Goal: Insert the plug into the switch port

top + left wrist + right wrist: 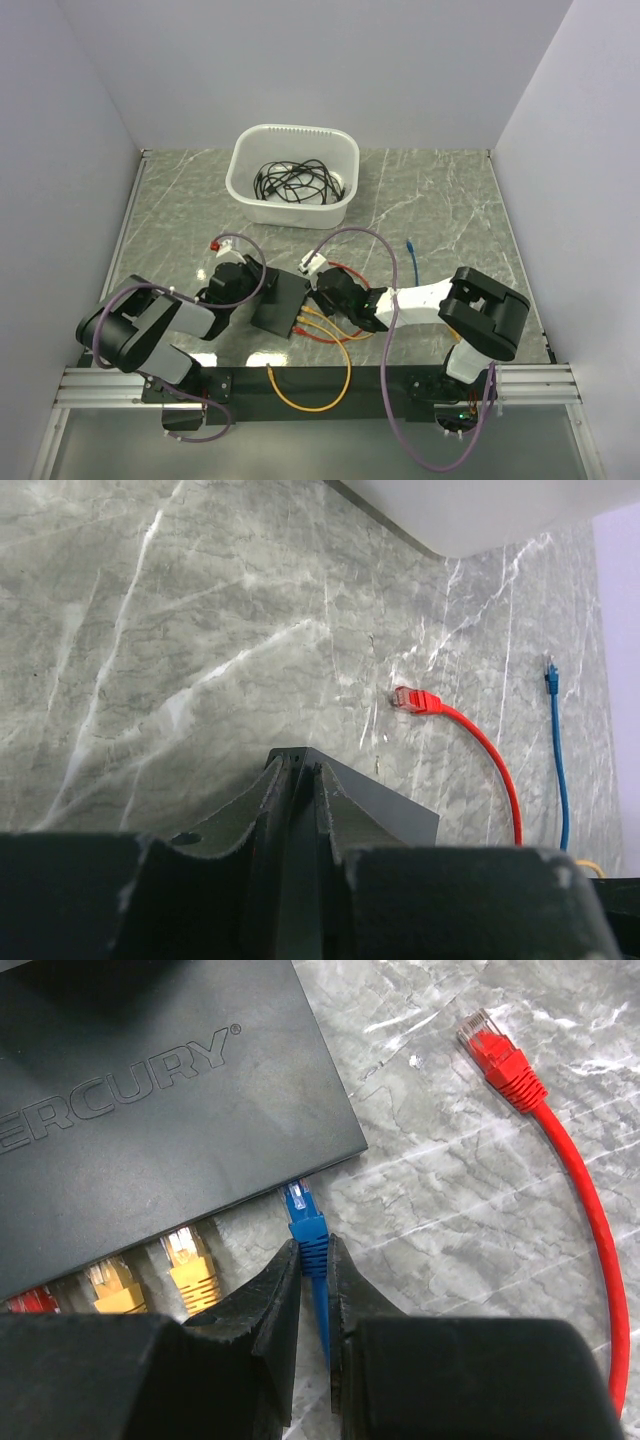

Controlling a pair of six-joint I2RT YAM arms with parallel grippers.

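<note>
The right gripper (312, 1260) is pinching the blue cable plug (303, 1215), its tip touching the port edge of the flat matte-black rectangular switch (150, 1090) at three o'clock. The left gripper (298, 780) is resting against that switch, which is lying at six o'clock from the white plastic tub (292, 175).

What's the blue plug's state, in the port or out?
The blue plug tip sits at the switch edge, right tool shut on it; seated or not, cannot tell.

Matt black plastic switch (150, 1090); glossy marble-look table (470, 1250); smooth red cable (597, 1230).
</note>
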